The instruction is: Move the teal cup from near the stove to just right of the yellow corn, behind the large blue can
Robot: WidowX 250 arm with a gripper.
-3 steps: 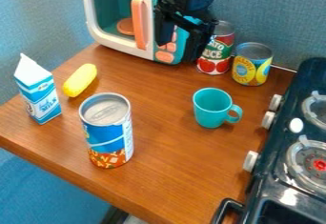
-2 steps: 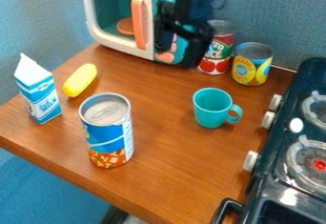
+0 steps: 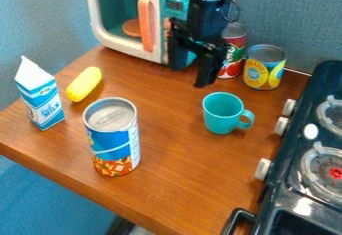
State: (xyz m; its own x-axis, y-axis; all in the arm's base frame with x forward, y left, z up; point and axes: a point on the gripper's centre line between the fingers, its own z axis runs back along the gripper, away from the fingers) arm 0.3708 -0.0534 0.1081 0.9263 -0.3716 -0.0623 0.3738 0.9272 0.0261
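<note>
Turquoise, round, plastic-looking cup (image 3: 219,122) stands upright on the brown wooden tabletop (image 3: 180,184), nearer and slightly right of the black two-finger claw (image 3: 190,75); its handle points right; the claw hangs open and empty.

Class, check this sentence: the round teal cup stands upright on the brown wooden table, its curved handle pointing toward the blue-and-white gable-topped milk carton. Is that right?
Not quite: the direction of the curved handle is wrong. The camera view shows it pointing toward the black toy stove. The round teal cup does stand upright on the brown wooden table.
</note>
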